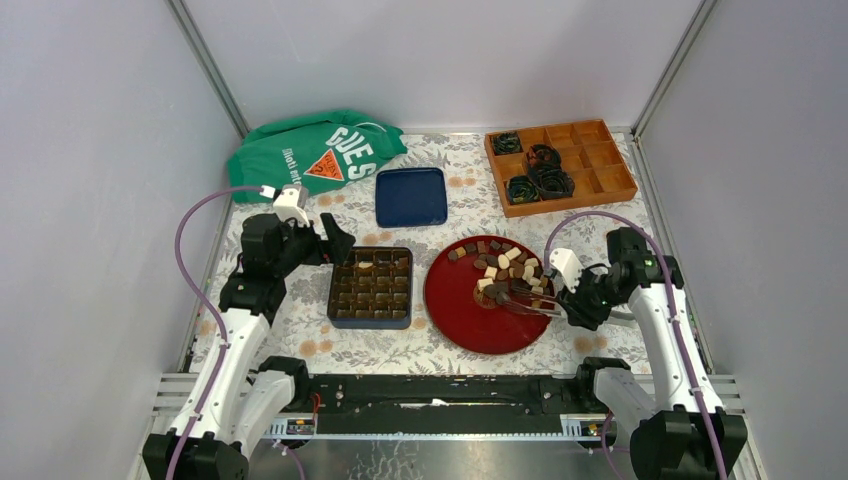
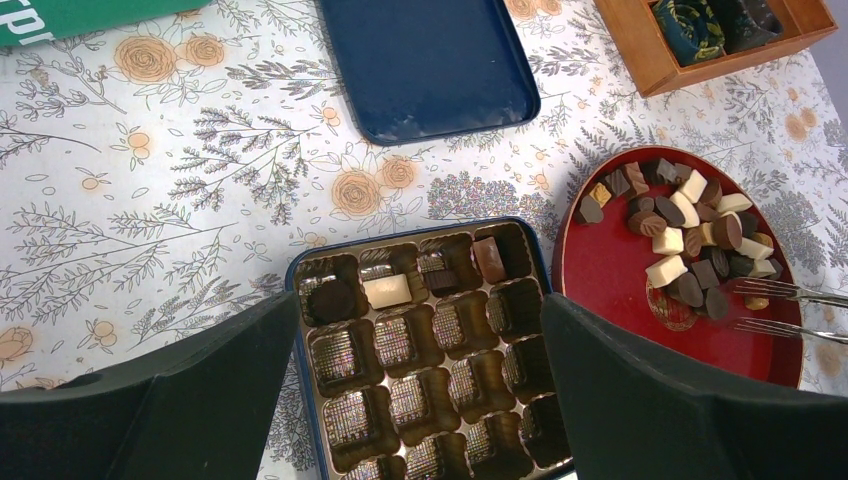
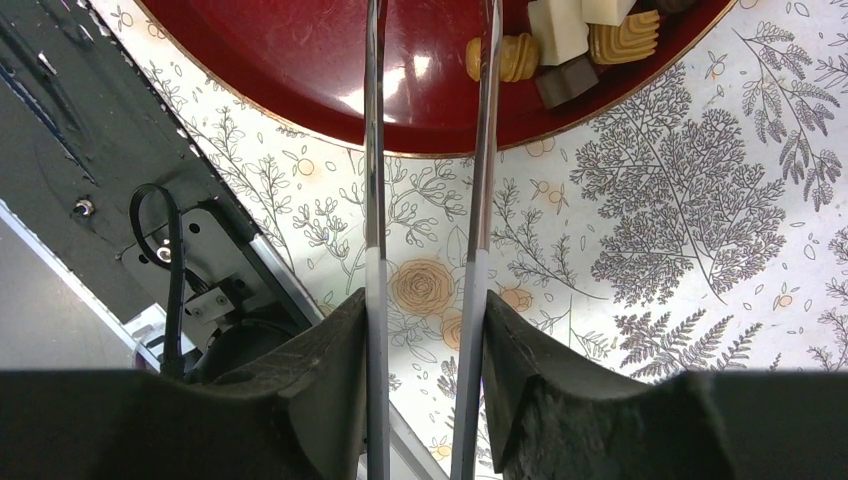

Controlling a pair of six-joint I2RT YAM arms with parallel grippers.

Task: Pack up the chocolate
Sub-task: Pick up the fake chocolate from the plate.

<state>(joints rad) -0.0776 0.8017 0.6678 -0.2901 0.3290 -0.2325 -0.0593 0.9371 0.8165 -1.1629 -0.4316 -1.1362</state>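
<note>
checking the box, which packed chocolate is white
The flat bar in the box's far row, second from left; the pieces beside it are dark.

**Bystanders at the far edge of the table**

We see a floral cloth covering the table, printed with grey sprigs and pale orange roses. In the far left corner lies a crumpled green shirt with white lettering and a red-orange triangle. Just beside it, to the right, a dark blue tray with rounded corners lies flat. In the far right corner we find a wooden box split into compartments, with dark rolled-up cloths in its left-hand ones. Pale walls close the scene in.
</note>
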